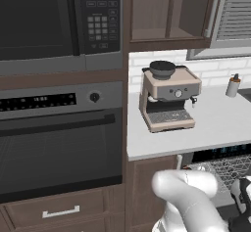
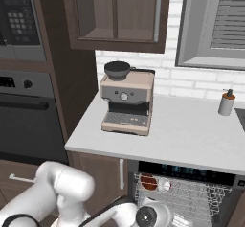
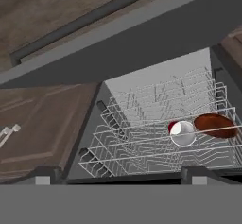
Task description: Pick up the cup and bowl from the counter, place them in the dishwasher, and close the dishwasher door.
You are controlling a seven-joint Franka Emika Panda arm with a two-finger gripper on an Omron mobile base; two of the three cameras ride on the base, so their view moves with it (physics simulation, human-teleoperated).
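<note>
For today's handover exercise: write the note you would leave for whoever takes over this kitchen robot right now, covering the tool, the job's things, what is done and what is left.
Tool: open, holding nothing, looking into the dishwasher.
Cup: lying in the dishwasher's wire rack, whitish inside facing the camera.
Bowl: reddish-brown, in the same rack, right beside the cup.
Counter: carries a coffee machine and a pump bottle.
Done: both dishes are loaded.
Left: the dishwasher is open with the rack showing; close its door.
</note>
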